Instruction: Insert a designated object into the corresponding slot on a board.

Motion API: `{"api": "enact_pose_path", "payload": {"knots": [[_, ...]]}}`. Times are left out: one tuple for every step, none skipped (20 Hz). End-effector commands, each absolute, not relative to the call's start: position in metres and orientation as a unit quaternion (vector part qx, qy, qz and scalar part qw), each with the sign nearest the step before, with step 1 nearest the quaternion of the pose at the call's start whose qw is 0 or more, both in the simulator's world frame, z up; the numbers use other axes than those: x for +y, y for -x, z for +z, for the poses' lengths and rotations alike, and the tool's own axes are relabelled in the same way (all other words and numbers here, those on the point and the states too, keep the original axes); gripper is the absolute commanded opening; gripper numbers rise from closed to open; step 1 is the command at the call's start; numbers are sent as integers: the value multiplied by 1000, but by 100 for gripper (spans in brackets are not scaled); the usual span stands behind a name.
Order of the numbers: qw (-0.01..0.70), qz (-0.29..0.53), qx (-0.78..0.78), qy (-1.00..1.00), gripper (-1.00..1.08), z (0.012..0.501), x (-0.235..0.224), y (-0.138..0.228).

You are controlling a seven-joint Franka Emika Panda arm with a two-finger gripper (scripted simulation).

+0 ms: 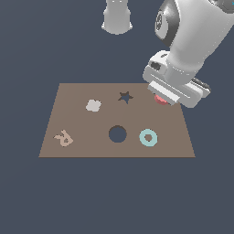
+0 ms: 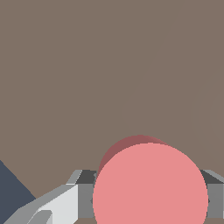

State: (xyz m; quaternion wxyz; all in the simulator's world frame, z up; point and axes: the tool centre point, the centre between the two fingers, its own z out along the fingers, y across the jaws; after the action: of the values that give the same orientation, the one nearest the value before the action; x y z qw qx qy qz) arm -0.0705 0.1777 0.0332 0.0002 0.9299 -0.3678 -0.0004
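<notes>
The salmon-red disc (image 1: pixel 160 100) sits at the far right part of the brown board (image 1: pixel 82 146), mostly hidden under my gripper (image 1: pixel 162 96) in the exterior view. In the wrist view the disc (image 2: pixel 150 188) fills the space between my two fingers (image 2: pixel 85 194), whose pads touch its sides; the gripper is shut on it. The disc is low over the board (image 2: pixel 109 65); I cannot tell if it is lifted. The dark round hole (image 1: pixel 117 134) lies in the near middle of the board, nearer and toward the exterior view's left of the disc.
A dark star-shaped hole (image 1: pixel 125 97) lies just to the exterior view's left of the gripper. A teal ring (image 1: pixel 148 137) lies right beside the round hole. A pale grey lobed piece (image 1: pixel 93 105) and a tan R-shaped piece (image 1: pixel 63 138) lie on the board's left half.
</notes>
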Motion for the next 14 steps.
{"api": "enact_pose_path", "payload": {"knots": [[0,0,-362,-932,-100,33,174,70],[0,0,-358,-934,-100,34,173,70],[0,0,-354,-935,-100,34,171,69],[0,0,-349,-937,-100,34,168,69],[0,0,-344,-939,-100,34,166,69],[0,0,-339,-941,-100,34,163,68],[0,0,-333,-943,-100,34,160,67],[0,0,-326,-945,-100,34,157,67],[0,0,-319,-948,-100,34,154,66],[0,0,-311,-950,-100,34,150,65],[0,0,-303,-953,-100,34,147,64],[0,0,-294,-956,-100,35,143,63],[0,0,-285,-958,-100,35,138,62],[0,0,-276,-961,-100,35,134,60]]}}
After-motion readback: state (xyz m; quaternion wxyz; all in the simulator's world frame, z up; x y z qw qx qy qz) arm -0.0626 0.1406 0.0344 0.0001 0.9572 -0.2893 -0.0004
